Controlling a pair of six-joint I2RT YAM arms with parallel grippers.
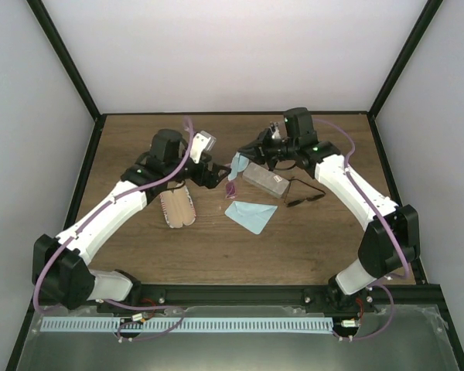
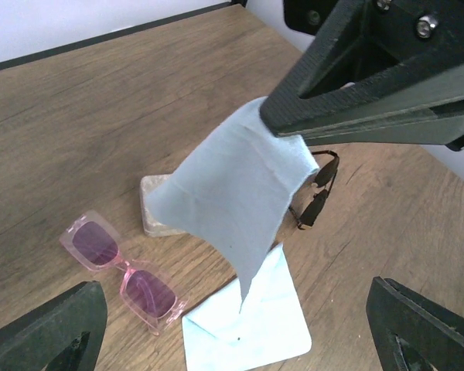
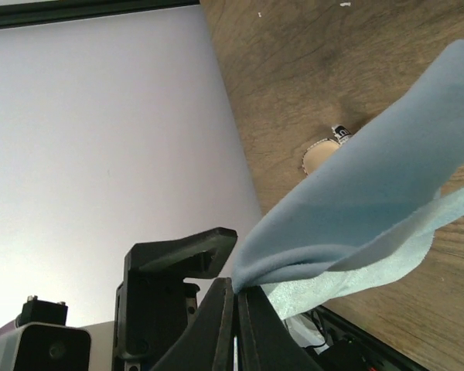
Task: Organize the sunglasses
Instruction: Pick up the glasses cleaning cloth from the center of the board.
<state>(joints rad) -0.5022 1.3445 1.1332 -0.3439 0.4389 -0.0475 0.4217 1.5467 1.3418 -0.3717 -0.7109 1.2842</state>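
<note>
Top view, clock bearings taken from the flat blue cloth lying on the counter.

- 9 o'clock: pink-striped oval case, lying under the left forearm.
- 10 o'clock: left fingers spread wide, nothing between them. They point toward the right arm's fingers and hang above the counter.
- 11 o'clock: purple-pink sunglasses, arms folded, flat on the wood. They sit near the flat cloth's corner and beside the clear grey case, which is at 1 o'clock.
- 12 o'clock, raised: right fingers pressed together on one edge of a second light blue cloth. The cloth drapes down from the pinch; in the left wrist view its lower tip hangs over the flat cloth. Whether the two touch I cannot tell.
- 2 to 3 o'clock: black wire-frame sunglasses, lying on the counter just beside the grey case's right end, under the right arm.

Neither pair of sunglasses is in a case or in any fingers.
</note>
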